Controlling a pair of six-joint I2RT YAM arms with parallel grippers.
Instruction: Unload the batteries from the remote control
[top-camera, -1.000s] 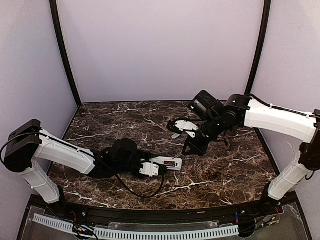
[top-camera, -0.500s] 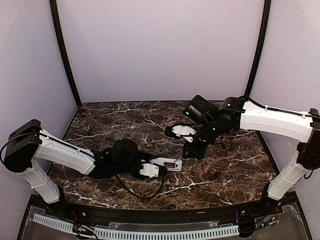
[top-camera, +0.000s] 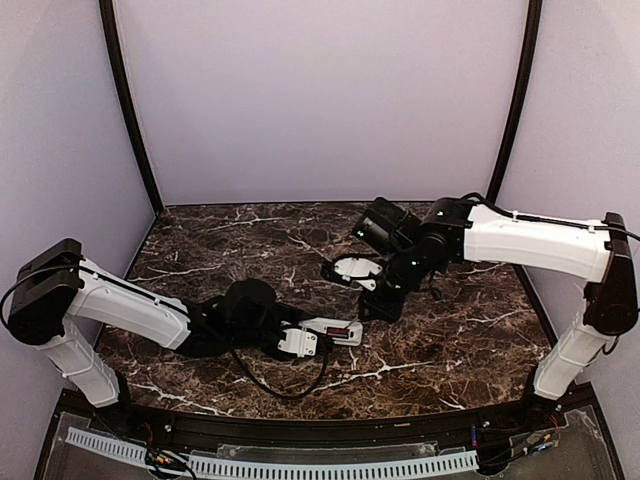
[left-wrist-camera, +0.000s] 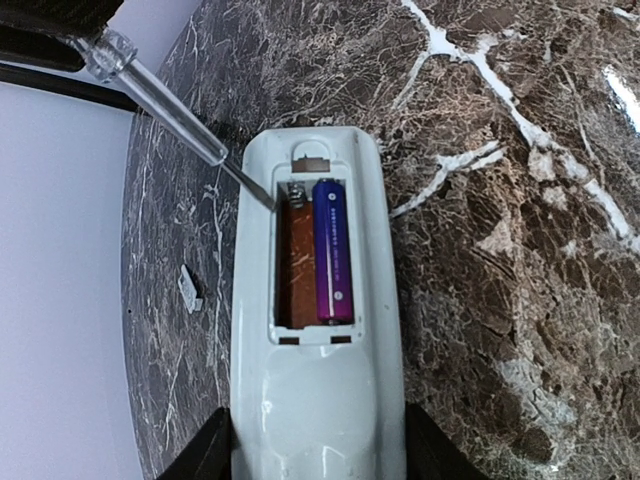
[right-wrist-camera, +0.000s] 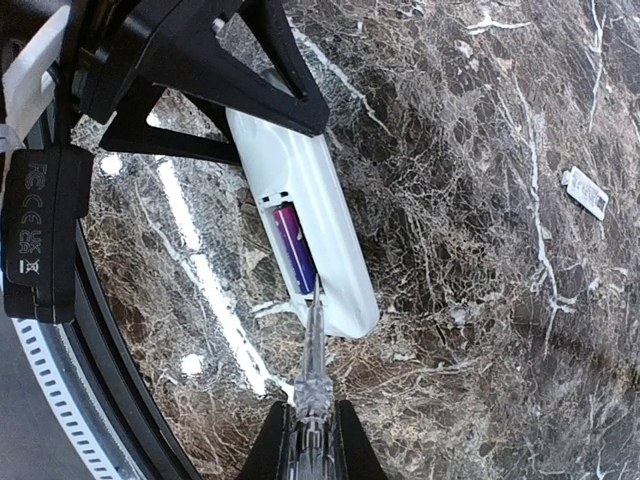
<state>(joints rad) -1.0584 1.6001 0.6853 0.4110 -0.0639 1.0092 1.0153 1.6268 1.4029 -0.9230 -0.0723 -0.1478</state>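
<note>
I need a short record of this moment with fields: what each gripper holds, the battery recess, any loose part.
Left gripper: shut on the slim white rectangular remote control, back side up
Battery recess: open; one purple cylindrical battery inside, the slot beside it looks empty
Right gripper: shut on a clear-handled metal screwdriver, tip at the spring end of the recess
Loose part: small flat pale-grey cover piece on the dark marble table, apart from the remote control

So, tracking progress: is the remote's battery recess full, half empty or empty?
Half empty. The left wrist view shows one purple battery in the uncovered recess of the remote control; the slot beside it is bare.
</note>
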